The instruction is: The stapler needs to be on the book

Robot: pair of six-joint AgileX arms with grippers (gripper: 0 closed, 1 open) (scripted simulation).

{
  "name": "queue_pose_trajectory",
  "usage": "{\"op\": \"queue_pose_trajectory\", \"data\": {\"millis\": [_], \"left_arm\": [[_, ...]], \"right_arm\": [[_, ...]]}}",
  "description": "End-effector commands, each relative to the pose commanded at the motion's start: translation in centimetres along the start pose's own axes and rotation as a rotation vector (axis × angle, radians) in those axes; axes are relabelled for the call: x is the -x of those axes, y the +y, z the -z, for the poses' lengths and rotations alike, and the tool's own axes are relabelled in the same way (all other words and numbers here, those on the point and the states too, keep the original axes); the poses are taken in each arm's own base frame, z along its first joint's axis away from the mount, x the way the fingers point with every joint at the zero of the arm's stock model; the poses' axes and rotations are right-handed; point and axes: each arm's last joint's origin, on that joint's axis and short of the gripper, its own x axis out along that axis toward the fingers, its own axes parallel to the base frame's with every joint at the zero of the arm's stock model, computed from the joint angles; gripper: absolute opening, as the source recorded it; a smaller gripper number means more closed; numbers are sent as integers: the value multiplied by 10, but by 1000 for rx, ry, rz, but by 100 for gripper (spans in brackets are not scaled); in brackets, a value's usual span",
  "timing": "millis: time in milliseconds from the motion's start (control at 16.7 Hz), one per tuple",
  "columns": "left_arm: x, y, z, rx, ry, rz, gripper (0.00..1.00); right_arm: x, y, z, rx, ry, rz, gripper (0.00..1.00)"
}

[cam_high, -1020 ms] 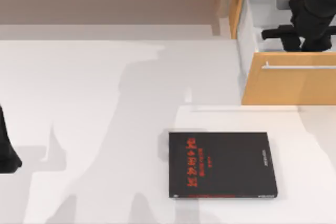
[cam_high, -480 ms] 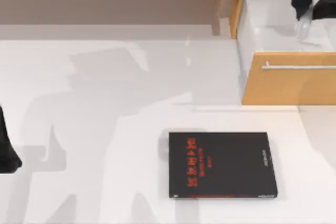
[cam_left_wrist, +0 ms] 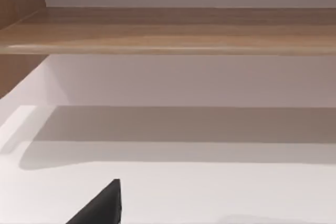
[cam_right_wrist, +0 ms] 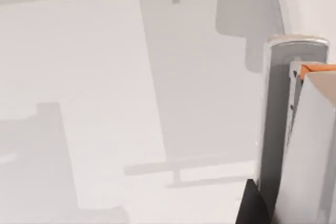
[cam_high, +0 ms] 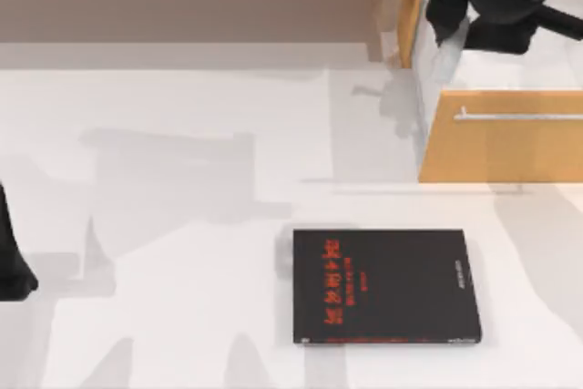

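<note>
Book [cam_high: 385, 286] lies flat on the white table [cam_high: 182, 225], near side, right of centre, red lettering toward its left edge, nothing on its cover. An open wooden drawer [cam_high: 501, 148] w/ a metal handle sits at the far right. Right arm is over the drawer's far left corner, right gripper [cam_high: 444, 15] pointing down by the drawer's left wall. It grips the stapler [cam_right_wrist: 294, 129], a light grey bar w/ rounded end, seen close up in the right wrist view. Left arm parked at the table's left edge, near side; left gripper [cam_left_wrist: 100, 208] state: can't tell
</note>
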Motion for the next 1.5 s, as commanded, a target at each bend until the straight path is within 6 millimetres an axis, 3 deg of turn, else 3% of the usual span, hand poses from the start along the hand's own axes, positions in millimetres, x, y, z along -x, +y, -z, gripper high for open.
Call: {"op": "queue_pose_trajectory", "data": {"millis": [300,480,660,1080,1380,1500], "left_arm": [[0,0,0,0,0,0,100],[0,0,0,0,0,0,100],[0,0,0,0,0,0,100],[0,0,0,0,0,0,100],[0,0,0,0,0,0,100],[0,0,0,0,0,0,100]], "right_arm": [[-24,26,76,87,135,65,0],[-48,29,119,161,229,149,0],[-64,28,148,217,291,216,0],[-67,26,151,220,300,225,0],[-93,20,161,225,300,225,0],[-94,19,161,226,301,227,0]]}}
